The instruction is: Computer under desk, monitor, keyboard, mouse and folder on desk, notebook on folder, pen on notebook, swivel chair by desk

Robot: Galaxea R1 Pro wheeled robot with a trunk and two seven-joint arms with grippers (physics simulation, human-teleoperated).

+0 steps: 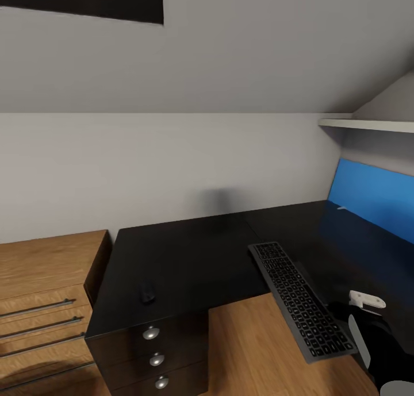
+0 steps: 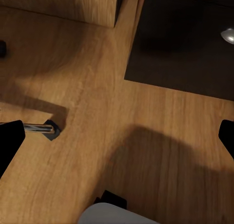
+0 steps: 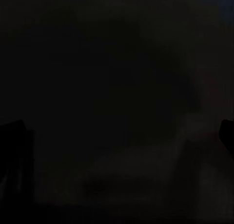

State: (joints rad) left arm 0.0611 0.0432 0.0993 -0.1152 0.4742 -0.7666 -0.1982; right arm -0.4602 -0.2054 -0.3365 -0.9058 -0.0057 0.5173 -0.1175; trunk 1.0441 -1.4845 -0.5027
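The black desk [image 1: 190,252] spreads across the head view, its drawer unit [image 1: 155,358] below the front edge. A slim keyboard [image 1: 299,301] lies diagonally on the desk's right wing, its near end past the inner edge. Near the front edge above the drawers sits the small black mouse [image 1: 148,295]. My right arm [image 1: 374,338] hovers beside the keyboard's near end. My right gripper [image 3: 117,136] is open over a dark surface. Over the wooden floor, my left gripper [image 2: 117,136] is open and empty. A chrome leg with a dark caster [image 2: 44,129] lies close to one finger.
A light wooden chest of drawers [image 1: 46,292] stands left of the desk. A blue wall panel [image 1: 374,195] and a white shelf [image 1: 368,123] are at the right. A small pale sliver [image 1: 342,208] lies at the desk's back. The drawer unit's dark side [image 2: 180,39] with a silver knob [image 2: 226,35] stands nearby.
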